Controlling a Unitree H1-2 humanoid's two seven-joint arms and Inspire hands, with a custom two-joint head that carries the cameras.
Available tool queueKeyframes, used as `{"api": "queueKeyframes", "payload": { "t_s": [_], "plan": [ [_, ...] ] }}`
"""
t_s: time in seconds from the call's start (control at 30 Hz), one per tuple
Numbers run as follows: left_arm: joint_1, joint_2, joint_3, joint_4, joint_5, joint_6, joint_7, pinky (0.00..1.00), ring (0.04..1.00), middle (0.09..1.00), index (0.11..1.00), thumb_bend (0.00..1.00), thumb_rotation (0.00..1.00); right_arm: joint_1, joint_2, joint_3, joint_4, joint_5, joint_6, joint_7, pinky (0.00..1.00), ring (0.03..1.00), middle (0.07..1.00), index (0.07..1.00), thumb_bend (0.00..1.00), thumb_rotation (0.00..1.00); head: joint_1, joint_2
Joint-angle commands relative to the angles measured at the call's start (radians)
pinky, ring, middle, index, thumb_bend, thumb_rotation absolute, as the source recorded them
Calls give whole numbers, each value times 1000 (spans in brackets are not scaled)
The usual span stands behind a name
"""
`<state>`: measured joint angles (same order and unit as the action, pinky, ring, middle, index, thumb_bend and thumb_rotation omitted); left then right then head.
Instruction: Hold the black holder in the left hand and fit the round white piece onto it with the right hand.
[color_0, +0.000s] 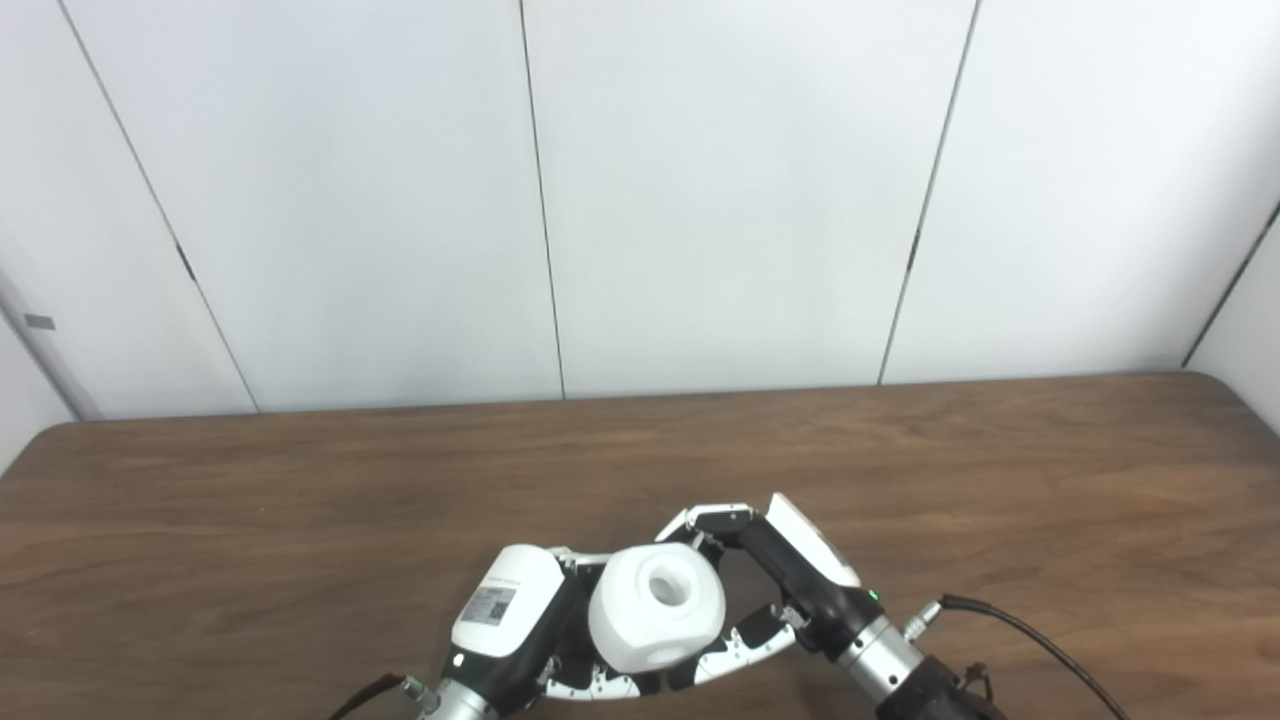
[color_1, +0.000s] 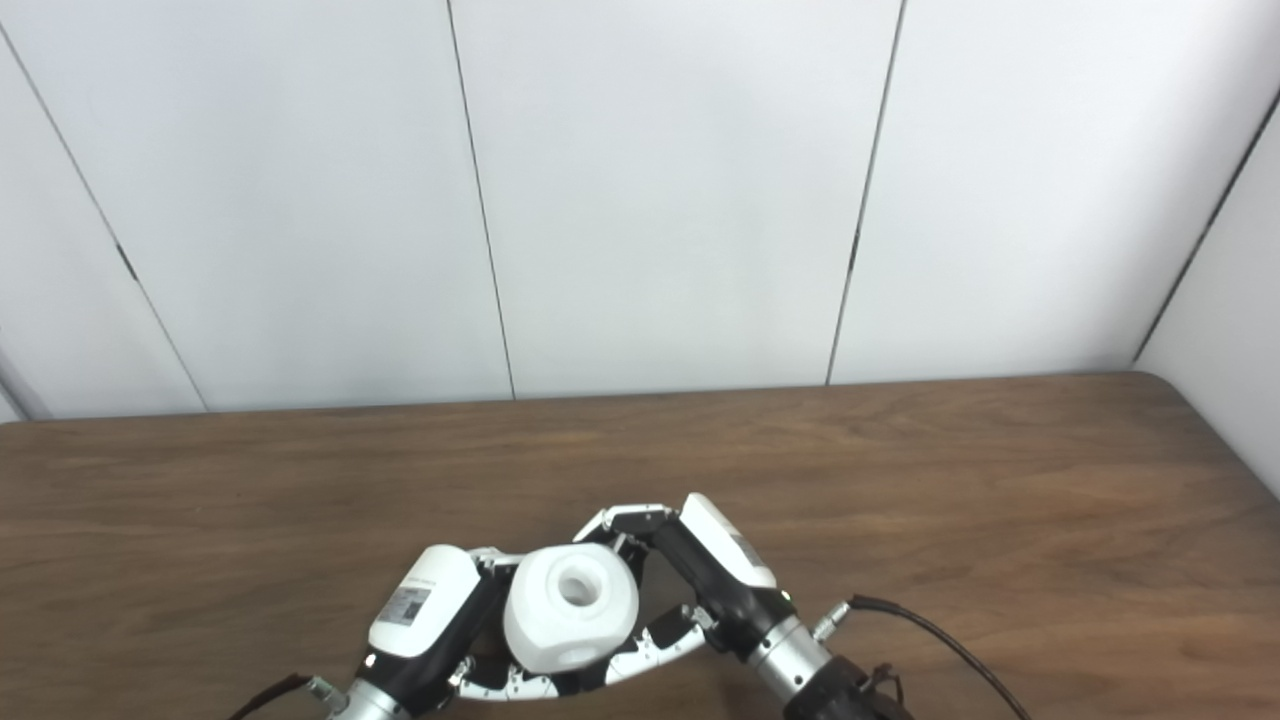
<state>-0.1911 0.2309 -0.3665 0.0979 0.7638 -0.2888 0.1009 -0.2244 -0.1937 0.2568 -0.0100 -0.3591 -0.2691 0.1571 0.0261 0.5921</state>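
Observation:
The round white piece (color_0: 657, 605), a rounded block with a hole in its top face, sits low in the middle, pinched between my two hands just above the table. My right hand (color_0: 790, 575) is shut on it, with fingers (color_0: 720, 520) over its far side and the thumb (color_0: 745, 640) at its near side. My left hand (color_0: 510, 610) presses in from the left, its fingers (color_0: 600, 685) curled under the piece. The black holder is almost wholly hidden behind the white piece. Only a dark sliver (color_0: 572, 625) shows against the left palm.
The brown wooden table (color_0: 300, 520) stretches left, right and beyond the hands to a white panelled wall (color_0: 700, 200). A black cable (color_0: 1040, 640) runs from the right wrist towards the lower right.

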Motion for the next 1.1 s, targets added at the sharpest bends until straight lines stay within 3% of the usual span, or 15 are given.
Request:
{"api": "queueKeyframes", "payload": {
  "t_s": [0.0, 0.47, 1.07],
  "plan": [
    [35, -12, -20, 8, -6, -4, -10, 628, 494, 468, 502, 525, 0, 3, -13, -2, -18, -12, -4, 4, 342, 413, 456, 524, 522, 0, 0, 2],
    [40, -25, -21, -6, 1, 10, -17, 631, 495, 466, 503, 525, 0, 31, -68, -2, -79, -4, 45, 42, 372, 444, 469, 512, 523, 0, -2, 19],
    [39, -43, -31, -8, 7, 17, -12, 630, 493, 468, 502, 525, 0, 1, -93, 4, -114, 13, 80, 104, 370, 444, 468, 515, 523, 0, 3, 28]
  ]
}}
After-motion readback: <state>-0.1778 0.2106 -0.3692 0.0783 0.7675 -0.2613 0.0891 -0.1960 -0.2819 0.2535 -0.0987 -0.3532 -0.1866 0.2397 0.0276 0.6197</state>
